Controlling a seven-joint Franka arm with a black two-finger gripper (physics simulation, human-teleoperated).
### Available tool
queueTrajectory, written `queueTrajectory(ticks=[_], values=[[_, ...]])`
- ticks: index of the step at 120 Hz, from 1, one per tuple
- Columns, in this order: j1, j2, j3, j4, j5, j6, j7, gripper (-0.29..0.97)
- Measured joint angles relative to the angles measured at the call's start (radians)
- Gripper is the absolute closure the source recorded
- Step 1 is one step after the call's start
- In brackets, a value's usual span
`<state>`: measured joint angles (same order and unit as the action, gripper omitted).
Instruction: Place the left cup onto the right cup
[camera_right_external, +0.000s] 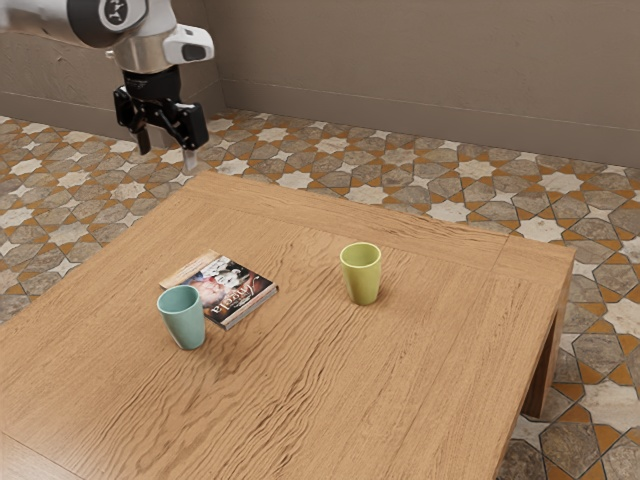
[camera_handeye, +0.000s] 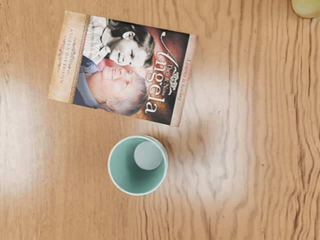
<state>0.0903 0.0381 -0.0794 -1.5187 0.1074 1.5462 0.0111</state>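
Two black fingers stand apart, holding nothing, on the gripper (camera_right_external: 166, 140) high at the exterior view's upper left, well above the wooden table (camera_right_external: 400, 400), where the teal cup (camera_right_external: 182, 316) stands upright just beside a paperback book (camera_right_external: 228, 288), and the yellow-green cup (camera_right_external: 360, 272) stands upright well apart toward the exterior view's right.

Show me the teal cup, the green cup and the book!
teal cup (camera_right_external: 183, 320), exterior view, its outer wall.
green cup (camera_right_external: 361, 278), exterior view, its outer wall.
book (camera_handeye: 125, 70), wrist view, its front cover.
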Motion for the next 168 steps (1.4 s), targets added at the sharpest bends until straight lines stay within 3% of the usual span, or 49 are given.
queueTrajectory(ticks=[31, 68, 106, 143, 168], values=[[0.001, 0.011, -0.007, -0.015, -0.001, 0.004, -0.017, 0.0], [-0.019, 0.007, -0.05, -0.144, -0.004, 0.065, -0.15, 0.0], [-0.045, 0.011, -0.011, -0.316, -0.01, 0.251, -0.271, 0.0], [0.039, -0.014, 0.042, -0.492, -0.009, 0.43, -0.314, 0.0], [0.073, -0.013, 0.032, -0.52, -0.004, 0.506, -0.333, 0.0]])
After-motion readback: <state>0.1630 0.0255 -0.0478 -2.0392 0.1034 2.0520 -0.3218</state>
